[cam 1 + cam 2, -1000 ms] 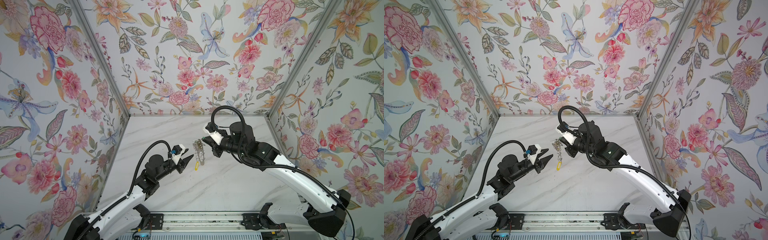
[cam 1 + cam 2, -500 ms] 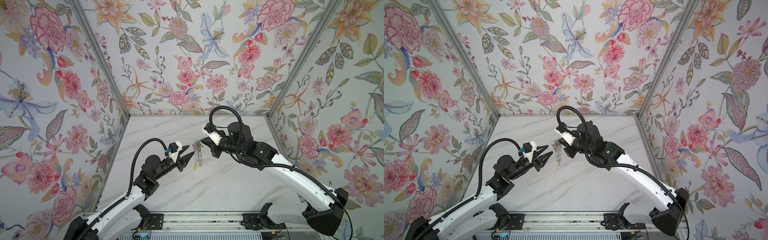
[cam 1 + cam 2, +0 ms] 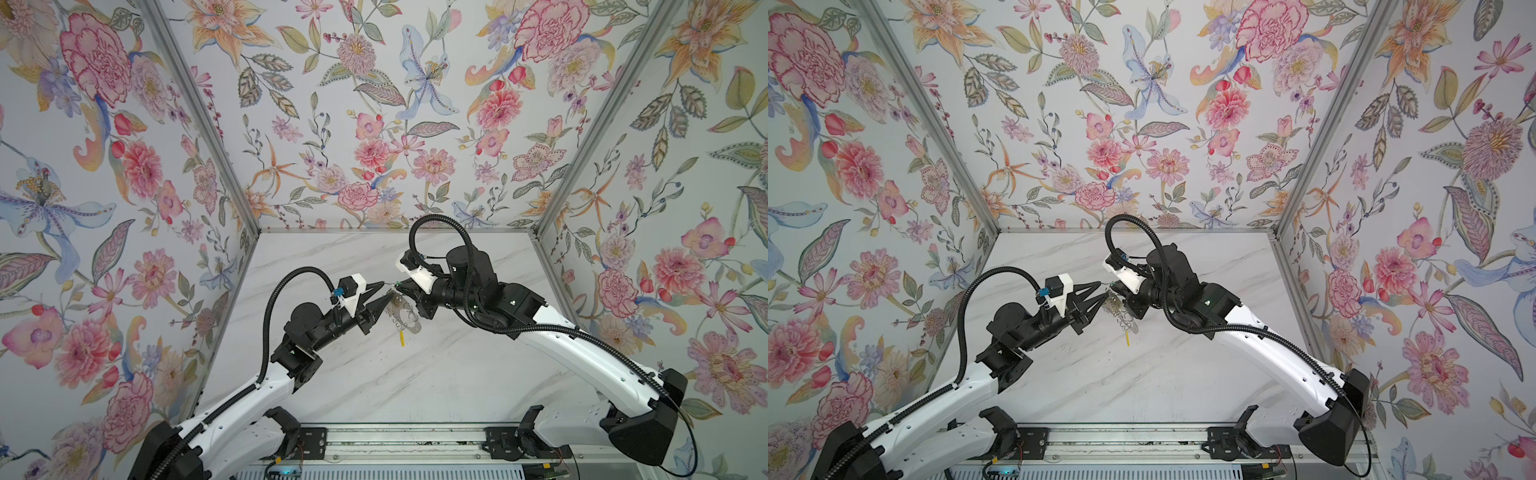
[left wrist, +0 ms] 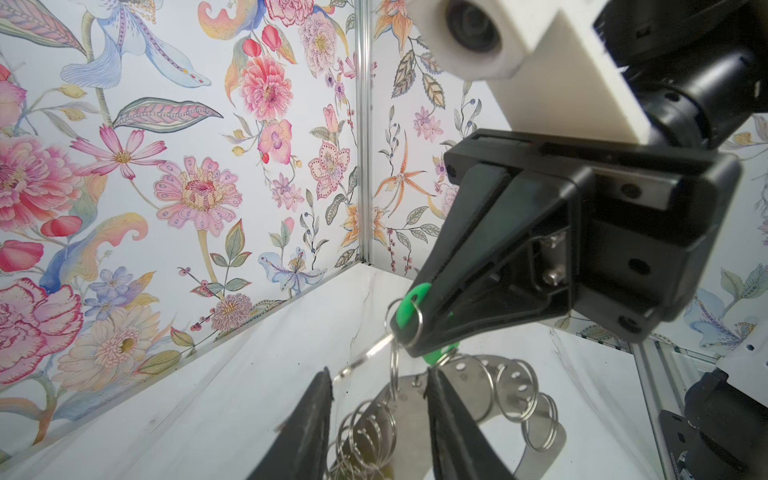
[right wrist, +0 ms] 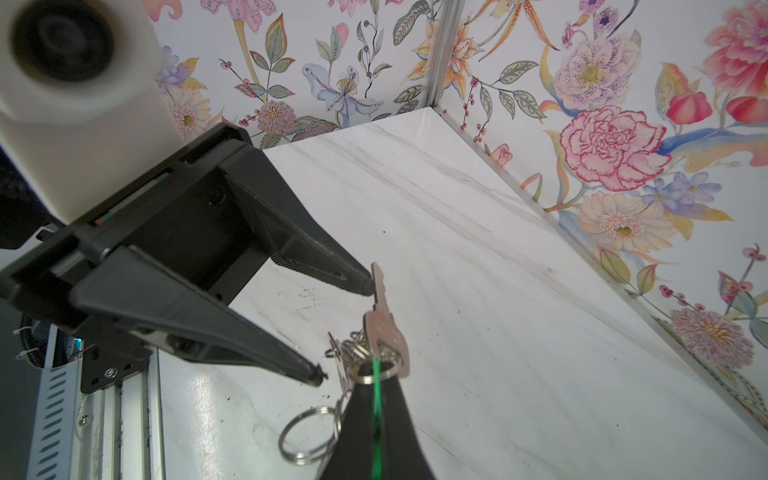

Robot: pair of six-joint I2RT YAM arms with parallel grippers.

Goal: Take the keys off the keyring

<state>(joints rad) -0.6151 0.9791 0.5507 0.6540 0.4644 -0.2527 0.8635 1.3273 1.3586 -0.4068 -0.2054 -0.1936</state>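
Separation of the green key [image 5: 384, 328] from the keyring [image 4: 473, 388] looks to be the step in hand, and the setup is close to right.

Just left of centre in both top views, the left end effector [image 3: 385, 291] is released: its fingers stand apart with nothing pinched. In the right wrist view its upper finger [image 5: 324, 257] touches the key's bare blade at mid-frame. The lower one stops just short of the rings [image 5: 307, 432] near the bottom edge. In the left wrist view those fingers straddle the keyring along the bottom edge.

Just right of centre in both top views, the right end effector [image 3: 400, 286] is clenched on the key's green tag. It carries the whole bunch in the air above the tabletop [image 3: 415, 374]. A yellow key [image 3: 402, 340] dangles from the keyring's lower end.

To do this well, I judge that the left end effector should close on the flat plate close to the ring that carries the green key. It should not close on the blade it now brushes, nor on loose rings, which would likely slip or bunch. With the plate held steady, the right should work the key round the ring's coil to its split end. A straight pull would probably only swing the bunch or bend the wire. Grip pressure on the thin tag should stay firm, since it is the only hold.
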